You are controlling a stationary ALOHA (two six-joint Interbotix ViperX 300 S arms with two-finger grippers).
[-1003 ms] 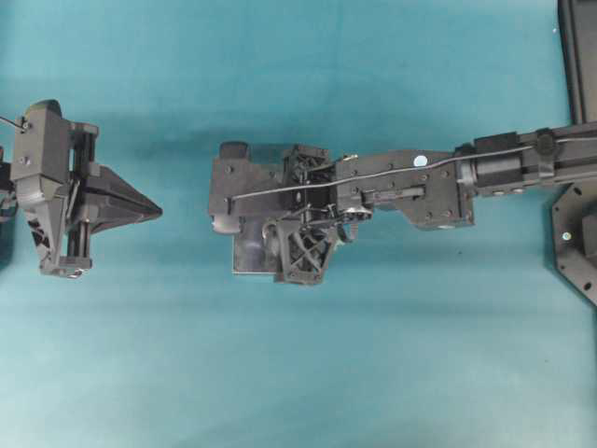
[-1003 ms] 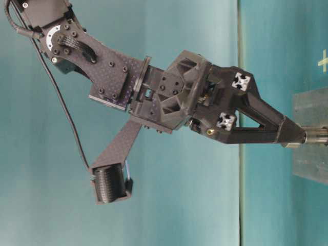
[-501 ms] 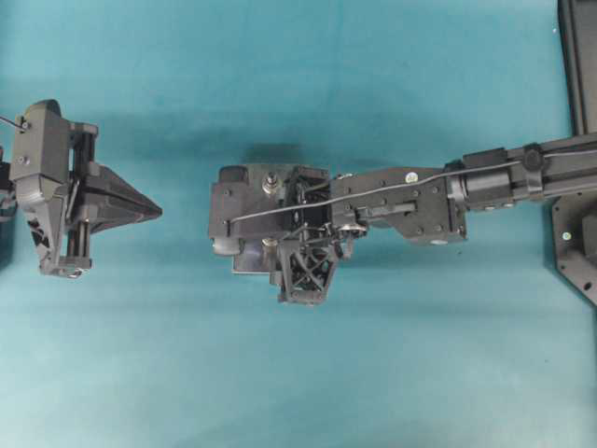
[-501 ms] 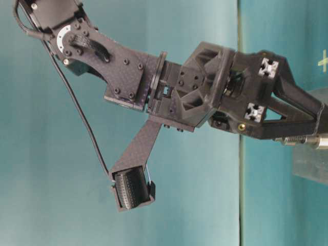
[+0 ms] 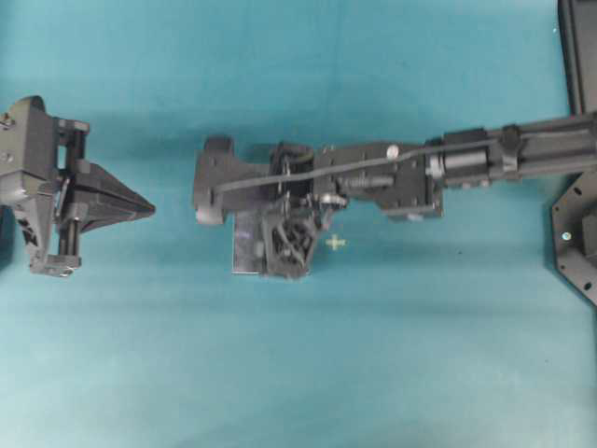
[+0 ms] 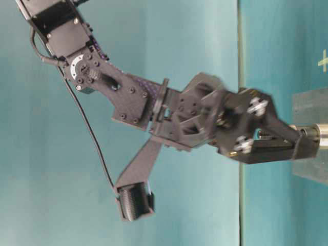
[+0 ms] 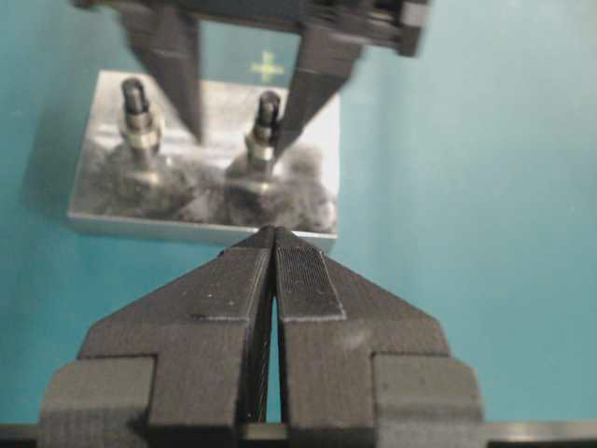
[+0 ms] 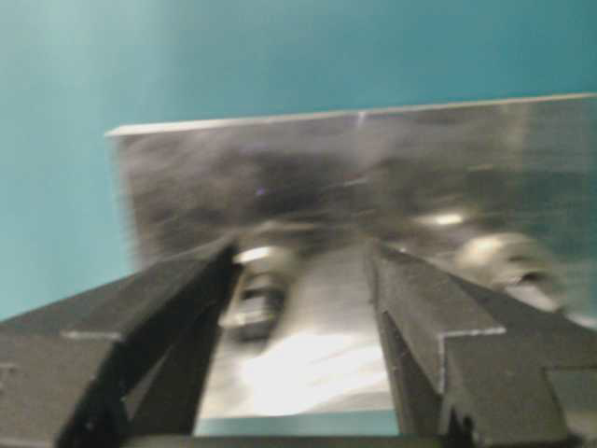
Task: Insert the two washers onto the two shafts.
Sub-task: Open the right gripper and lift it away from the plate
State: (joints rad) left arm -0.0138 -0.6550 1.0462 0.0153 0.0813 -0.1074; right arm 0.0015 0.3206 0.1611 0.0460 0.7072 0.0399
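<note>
Shafts (image 7: 269, 126): two on one block (image 7: 103, 201)

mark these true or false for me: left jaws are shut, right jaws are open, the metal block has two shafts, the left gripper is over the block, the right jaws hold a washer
1. The left gripper has its jaws shut. True.
2. The right gripper has its jaws open. True.
3. The metal block carries two upright shafts. True.
4. The left gripper is over the block. False: it sits apart, off to the side.
5. The right jaws hold a washer. False: nothing shows between them.
</note>
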